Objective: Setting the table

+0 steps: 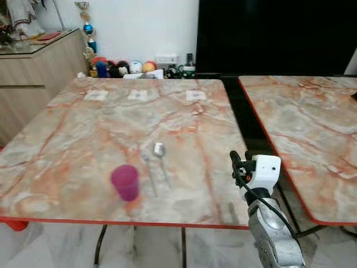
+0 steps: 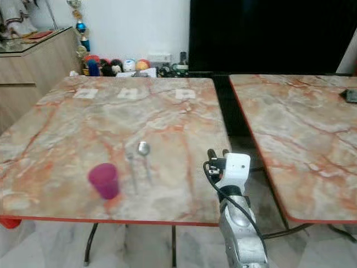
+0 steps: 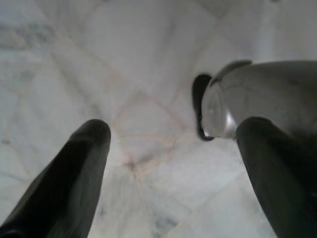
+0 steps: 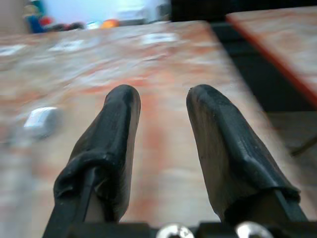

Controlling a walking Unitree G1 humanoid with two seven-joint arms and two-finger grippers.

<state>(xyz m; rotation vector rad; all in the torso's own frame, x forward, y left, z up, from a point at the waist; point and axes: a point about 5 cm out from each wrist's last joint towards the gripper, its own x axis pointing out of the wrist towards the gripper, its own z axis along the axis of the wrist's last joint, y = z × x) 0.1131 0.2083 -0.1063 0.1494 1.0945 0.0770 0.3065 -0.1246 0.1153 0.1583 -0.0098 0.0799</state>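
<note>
Right gripper (image 4: pixel 163 106) empty, fingers slightly parted, above the table (image 1: pixel 83 128) edge.

A marble-patterned table (image 1: pixel 83 128) carries a magenta cup (image 1: pixel 125 182) — beside it, a spoon (image 1: pixel 160 159).

Left of your right hand (image 1: pixel 239 166), on the bench (image 1: pixel 83 128), the spoon (image 1: pixel 160 153) and fork (image 1: pixel 148 170) lie nearest, the cup (image 1: pixel 125 182) stands farther left.
</note>
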